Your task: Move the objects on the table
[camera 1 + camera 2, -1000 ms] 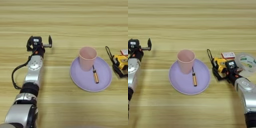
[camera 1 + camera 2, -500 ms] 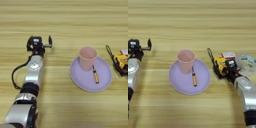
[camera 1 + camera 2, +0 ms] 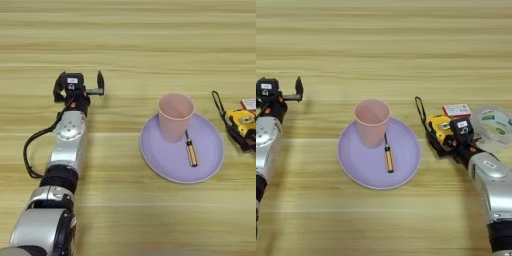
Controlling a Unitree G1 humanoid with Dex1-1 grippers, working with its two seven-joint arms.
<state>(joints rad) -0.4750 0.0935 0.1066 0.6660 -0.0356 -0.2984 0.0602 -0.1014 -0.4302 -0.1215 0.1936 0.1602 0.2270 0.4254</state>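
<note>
On the lilac plate (image 3: 358,167), at the middle of the wooden surface (image 3: 130,45), stands the pale pink cup (image 3: 372,122), upright on the plate's far part, and just right of it lies the thin amber-handled screwdriver (image 3: 388,159), flat on the plate and pointing near to far, its far end close to or touching the cup's base. By the look of it, those two objects are already dealt with, if the plate is indeed where things are meant to go (the task names no goal, so that is only a guess). The yellow-and-black tape measure (image 3: 437,128) is not on the plate: it lies on the surface just right of the rim, its black strap (image 3: 420,109) looping toward the far side. The right claw (image 3: 455,139) is at the tape measure's right side and seems to be touching it, but whether its fingers are closed on the body or merely against it I cannot tell. The left claw (image 3: 80,87) rests well to the left of the plate with its fingers spread wide and nothing between them, apparently idle. Farther right, a small red-and-white box (image 3: 457,110) and a roll of clear tape (image 3: 495,122) lie beside the tape measure. What seems left, then, is the tape measure itself.
</note>
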